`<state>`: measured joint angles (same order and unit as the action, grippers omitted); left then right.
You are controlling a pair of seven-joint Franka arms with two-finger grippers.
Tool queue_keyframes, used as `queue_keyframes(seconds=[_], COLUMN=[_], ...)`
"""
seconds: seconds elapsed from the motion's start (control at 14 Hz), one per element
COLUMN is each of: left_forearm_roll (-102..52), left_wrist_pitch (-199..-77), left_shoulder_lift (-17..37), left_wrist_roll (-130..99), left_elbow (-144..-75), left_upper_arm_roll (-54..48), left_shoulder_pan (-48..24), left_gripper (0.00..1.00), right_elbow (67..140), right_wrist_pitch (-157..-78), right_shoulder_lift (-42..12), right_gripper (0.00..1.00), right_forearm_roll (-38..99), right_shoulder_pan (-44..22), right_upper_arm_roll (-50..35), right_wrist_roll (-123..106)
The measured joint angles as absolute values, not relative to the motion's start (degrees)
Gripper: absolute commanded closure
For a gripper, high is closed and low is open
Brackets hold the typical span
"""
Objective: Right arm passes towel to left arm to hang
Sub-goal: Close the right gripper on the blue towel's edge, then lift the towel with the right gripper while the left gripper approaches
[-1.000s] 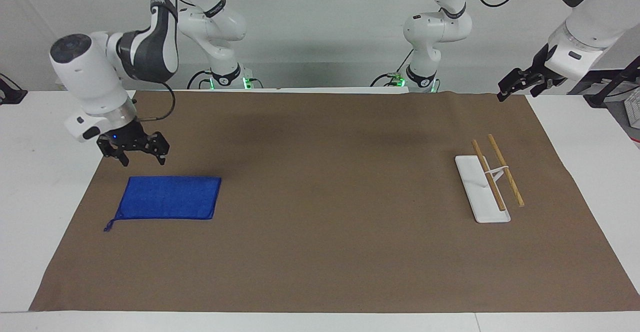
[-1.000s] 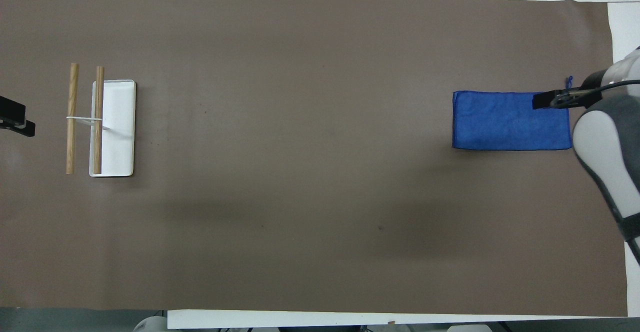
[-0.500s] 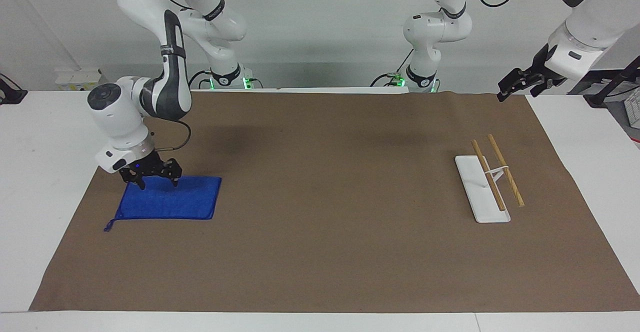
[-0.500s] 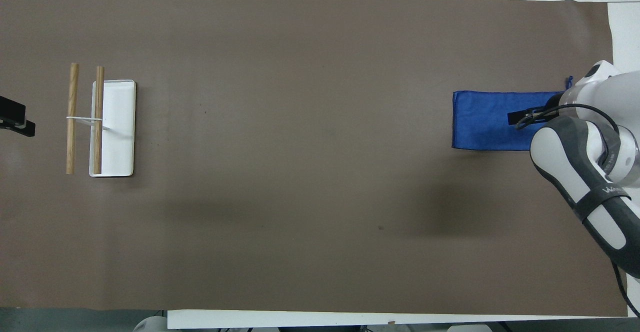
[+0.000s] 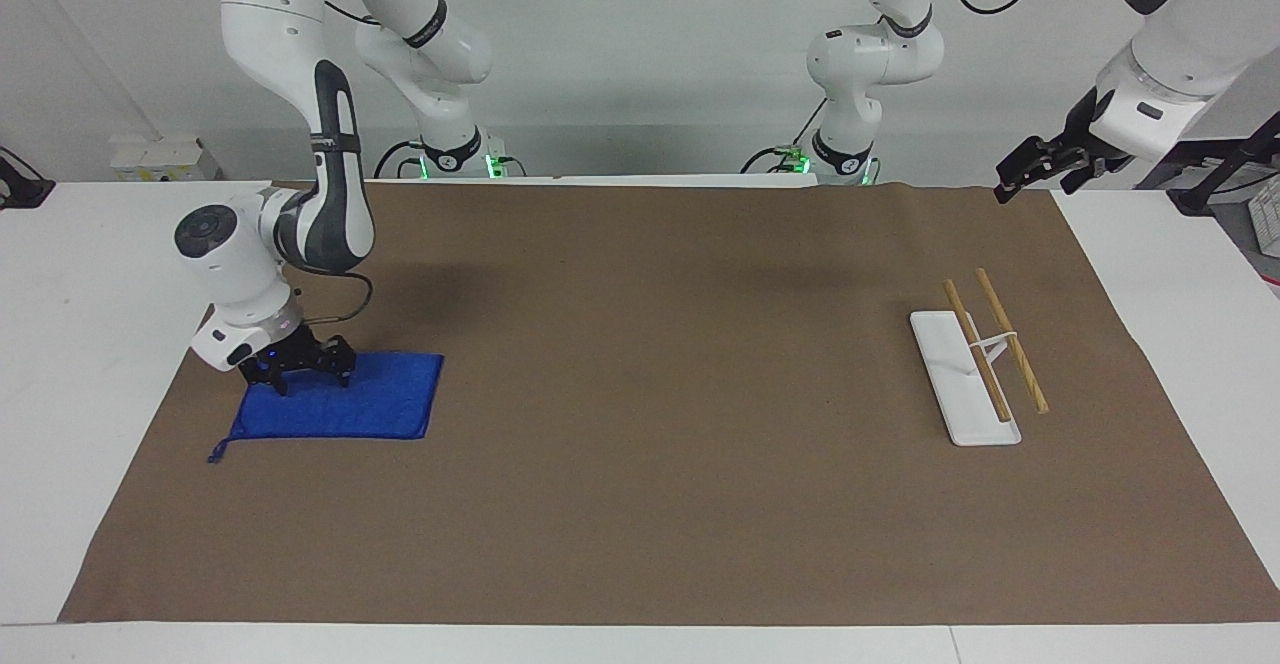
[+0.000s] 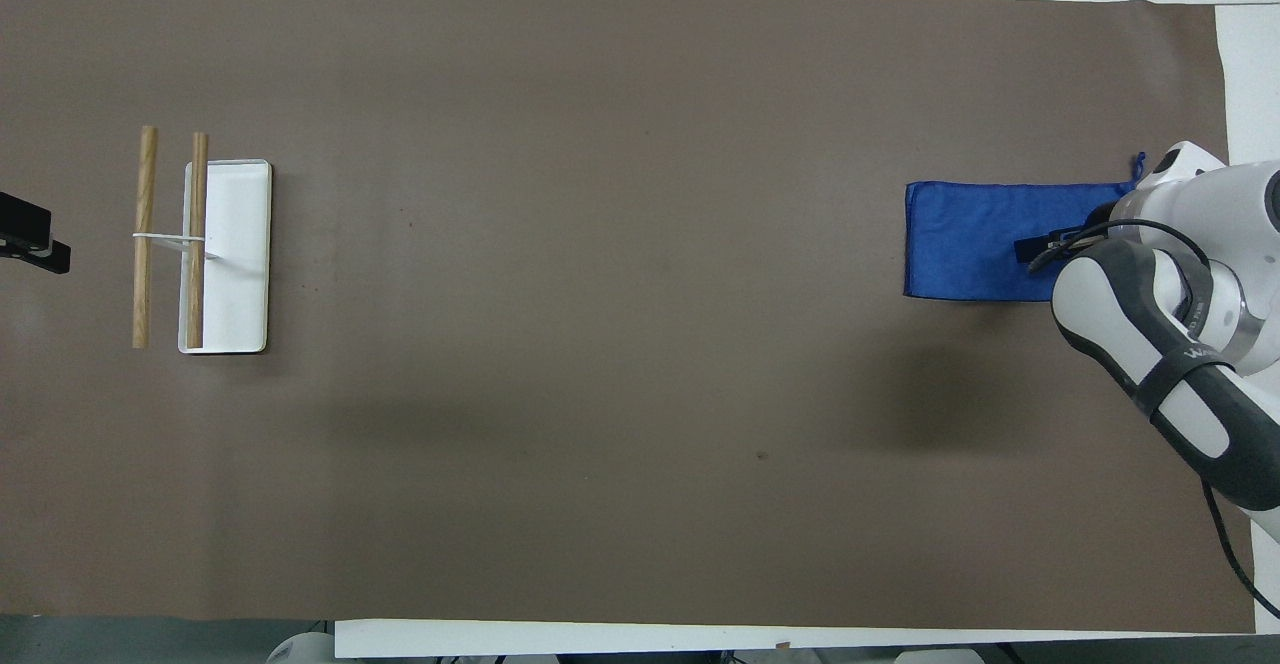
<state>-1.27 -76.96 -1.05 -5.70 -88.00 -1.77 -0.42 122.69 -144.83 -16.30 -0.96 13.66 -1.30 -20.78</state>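
Note:
The blue towel [image 5: 365,406] lies flat on the brown mat at the right arm's end of the table, its loop tag [image 5: 215,454] at the corner farthest from the robots. It also shows in the overhead view [image 6: 975,244]. My right gripper [image 5: 308,376], with its blue light, is down on the middle of the towel. Its fingers are spread and the tips touch the cloth. In the overhead view the right gripper [image 6: 1045,246] is mostly hidden under its own arm. My left gripper [image 5: 1035,176] waits open in the air over the mat's corner at the left arm's end.
A towel rack with a white base [image 5: 945,364] and two wooden bars [image 5: 1012,342] stands on the mat toward the left arm's end; it also shows in the overhead view [image 6: 240,244]. The brown mat [image 5: 650,424] covers most of the white table.
My right gripper came down from above the mat onto the middle of the towel, and its fingertips now press the cloth. The left arm has not moved.

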Motion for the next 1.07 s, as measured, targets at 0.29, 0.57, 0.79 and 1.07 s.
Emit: queue_keyframes(seconds=[0.29,0.57,0.79,1.07], left_forearm_roll=[-1.27,-1.27,-1.27,-1.27], left_wrist_pitch=[-76.96,-76.96,-76.96,-76.96], left_shoulder_lift=[-1.05,-1.05,-1.05,-1.05], left_wrist_roll=[-5.7,-5.7,-5.7,-5.7], left_elbow=[-88.0,-88.0,-88.0,-88.0], left_upper_arm_roll=[-1.77,-1.77,-1.77,-1.77], left_shoulder_pan=[-0.42,-0.42,-0.42,-0.42], left_gripper=[0.0,0.0,0.0,0.0], right_elbow=[122.92,122.56,119.25,113.89], right_wrist_pitch=[-145.11,-143.75,-135.23,-120.73], right_shoulder_lift=[-15.87,-15.51,-14.29,-10.56], right_gripper=[1.0,1.0,1.0,1.0], right_forearm_roll=[-0.96,-0.94,-0.94,-0.92], right_shoulder_pan=[13.65,13.66,13.74,13.99], right_upper_arm_roll=[-1.5,-2.21,-4.52,-10.42], right_wrist_roll=[-21.23,-20.67,-15.24,-2.28])
